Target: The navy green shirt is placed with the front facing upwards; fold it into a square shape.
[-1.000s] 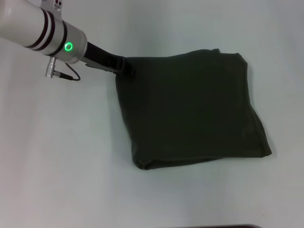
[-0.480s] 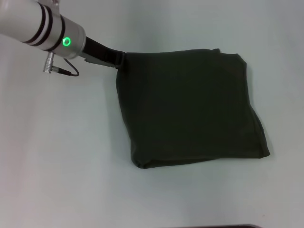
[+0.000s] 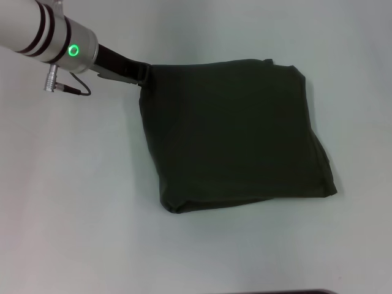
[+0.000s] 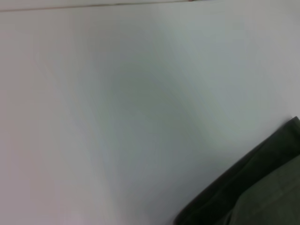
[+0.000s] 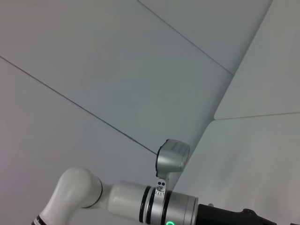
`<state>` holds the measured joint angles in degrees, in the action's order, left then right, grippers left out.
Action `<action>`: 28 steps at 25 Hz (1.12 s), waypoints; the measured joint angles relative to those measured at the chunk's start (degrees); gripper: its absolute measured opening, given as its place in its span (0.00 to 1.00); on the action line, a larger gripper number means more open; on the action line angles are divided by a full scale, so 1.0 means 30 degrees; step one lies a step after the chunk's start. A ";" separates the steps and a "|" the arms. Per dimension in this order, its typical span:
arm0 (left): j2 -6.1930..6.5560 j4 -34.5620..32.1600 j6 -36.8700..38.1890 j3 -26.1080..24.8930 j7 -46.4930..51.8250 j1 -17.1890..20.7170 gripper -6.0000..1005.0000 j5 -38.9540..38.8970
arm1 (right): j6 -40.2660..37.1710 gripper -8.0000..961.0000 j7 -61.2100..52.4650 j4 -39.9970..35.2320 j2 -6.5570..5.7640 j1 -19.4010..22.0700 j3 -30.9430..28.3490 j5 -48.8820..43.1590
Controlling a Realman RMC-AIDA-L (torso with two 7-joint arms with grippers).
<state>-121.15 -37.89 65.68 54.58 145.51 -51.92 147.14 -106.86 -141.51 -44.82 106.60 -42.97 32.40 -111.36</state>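
The navy green shirt (image 3: 233, 131) lies on the white table (image 3: 73, 202) folded into a rough square, plain dark olive side up. Its lettering, collar and label are hidden. My left gripper (image 3: 146, 75) reaches in from the upper left and is shut on the shirt's far left corner. The left wrist view shows only a folded edge of the shirt (image 4: 262, 187) on the table. The right arm is out of the head view, and its wrist camera looks across at my left arm (image 5: 140, 201) and the wall.
A dark strip (image 3: 288, 292) runs along the table's near edge. Bare white tabletop lies on all sides of the shirt.
My left gripper has moved left and a little farther back, dragging the shirt with it. The whole folded shirt has slid left on the table.
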 joint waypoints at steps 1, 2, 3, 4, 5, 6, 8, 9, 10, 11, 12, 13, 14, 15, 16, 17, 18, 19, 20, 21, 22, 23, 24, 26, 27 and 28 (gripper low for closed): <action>0.0002 0.0029 -0.0044 0.0022 0.0004 0.0001 0.11 0.0004 | 0.0000 0.32 0.0000 0.0000 0.0000 0.0000 0.0000 0.0000; 0.0012 0.0064 -0.0082 0.0017 0.0016 0.0016 0.12 0.0013 | 0.0002 0.32 0.0017 0.0014 0.0000 0.0007 0.0006 0.0001; 0.0020 0.0061 -0.0095 -0.0012 0.0018 0.0058 0.12 0.0032 | 0.0005 0.32 0.0040 0.0028 0.0000 0.0020 0.0009 0.0000; 0.0028 0.0045 -0.0099 -0.0051 0.0019 0.0107 0.12 0.0069 | 0.0011 0.32 0.0262 0.0104 0.0000 0.0040 0.0011 0.0001; 0.0035 0.0007 -0.0103 -0.0098 0.0019 0.0158 0.13 0.0109 | 0.0011 0.32 0.0262 0.0104 0.0000 0.0040 0.0011 0.0001; 0.0044 -0.0032 -0.0107 -0.0132 0.0018 0.0205 0.13 0.0140 | 0.0012 0.32 0.0453 0.0243 0.0000 0.0043 0.0012 0.0002; 0.0060 -0.0062 -0.0110 -0.0161 0.0019 0.0283 0.14 0.0155 | -0.0018 0.32 0.1111 0.0800 -0.0014 0.0019 0.0020 0.0011; 0.0069 -0.0082 -0.0109 -0.0175 0.0019 0.0323 0.14 0.0126 | -0.0052 0.32 0.1463 0.1181 -0.0054 -0.0040 0.0071 0.0012; 0.0077 -0.0114 -0.0083 -0.0243 0.0016 0.0358 0.15 0.0077 | -0.0095 0.32 0.1812 0.1563 -0.0100 -0.0099 0.0152 0.0006; 0.0081 -0.0169 -0.0033 -0.0305 0.0017 0.0400 0.15 0.0047 | -0.0131 0.32 0.2081 0.1912 -0.0174 -0.0153 0.0284 -0.0015; 0.0093 -0.0313 0.0065 -0.0434 0.0016 0.0459 0.16 -0.0004 | -0.0129 0.32 0.2232 0.2232 -0.0237 -0.0187 0.0457 -0.0025; 0.0093 -0.0605 0.0202 -0.0580 0.0013 0.0611 0.16 -0.0003 | -0.0108 0.32 0.2337 0.2469 -0.0296 -0.0200 0.0635 -0.0031; 0.0081 -0.0890 0.0289 -0.0671 0.0014 0.0747 0.16 0.0010 | -0.0077 0.32 0.2403 0.2541 -0.0320 -0.0203 0.0712 -0.0030; 0.0043 -0.1295 0.0406 -0.0735 0.0004 0.0974 0.17 0.0044 | -0.0051 0.32 0.2511 0.2594 -0.0343 -0.0203 0.0772 -0.0028; -0.0002 -0.1794 0.0538 -0.0733 0.0002 0.1272 0.17 0.0091 | -0.0041 0.32 0.2642 0.2593 -0.0353 -0.0205 0.0784 -0.0010; -0.0030 -0.2342 0.0678 -0.0732 0.0000 0.1580 0.18 0.0109 | -0.0026 0.32 0.2960 0.2533 -0.0359 -0.0207 0.0701 0.0047; -0.0026 -0.2883 0.0775 -0.0775 0.0001 0.1900 0.21 0.0107 | -0.0026 0.33 0.2960 0.2533 -0.0359 -0.0207 0.0701 0.0047; -0.0013 -0.3481 0.1000 -0.0933 0.0002 0.2260 0.25 0.0060 | -0.0010 0.33 0.3253 0.2526 -0.0358 -0.0209 0.0597 0.0105; 0.0033 -0.4186 0.1292 -0.1296 -0.0009 0.2634 0.29 -0.0042 | 0.0019 0.34 0.3677 0.2525 -0.0326 -0.0203 0.0494 0.0200; 0.0056 -0.4572 0.1586 -0.1661 -0.0061 0.2847 0.33 -0.0167 | 0.0030 0.36 0.4149 0.2558 -0.0265 -0.0187 0.0409 0.0303; 0.0101 -0.5046 0.2069 -0.2353 -0.0236 0.3106 0.37 -0.0390 | 0.0032 0.38 0.4737 0.2590 -0.0147 -0.0136 0.0358 0.0499; 0.0159 -0.5425 0.2703 -0.3079 -0.0516 0.3317 0.41 -0.0795 | 0.0025 0.40 0.5329 0.2633 0.0001 -0.0073 0.0336 0.0700; 0.0244 -0.5598 0.3194 -0.3537 -0.0806 0.3476 0.43 -0.1167 | -0.0009 0.42 0.5873 0.2706 0.0216 -0.0005 0.0368 0.0879; 0.0469 -0.5743 0.4187 -0.4200 -0.1225 0.3685 0.48 -0.1914 | -0.0059 0.46 0.6652 0.2832 0.0522 0.0046 0.0523 0.0963; 0.0617 -0.5752 0.4617 -0.4307 -0.1340 0.3742 0.50 -0.2233 | -0.0069 0.48 0.7067 0.2899 0.0623 0.0041 0.0637 0.0933; 0.0785 -0.5761 0.5087 -0.4383 -0.1422 0.3790 0.52 -0.2534 | -0.0062 0.50 0.7477 0.2944 0.0697 0.0027 0.0699 0.0908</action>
<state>-118.79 -55.17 80.94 41.44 141.24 -40.55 139.53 -107.05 -119.08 -35.99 108.69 -42.89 34.49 -108.64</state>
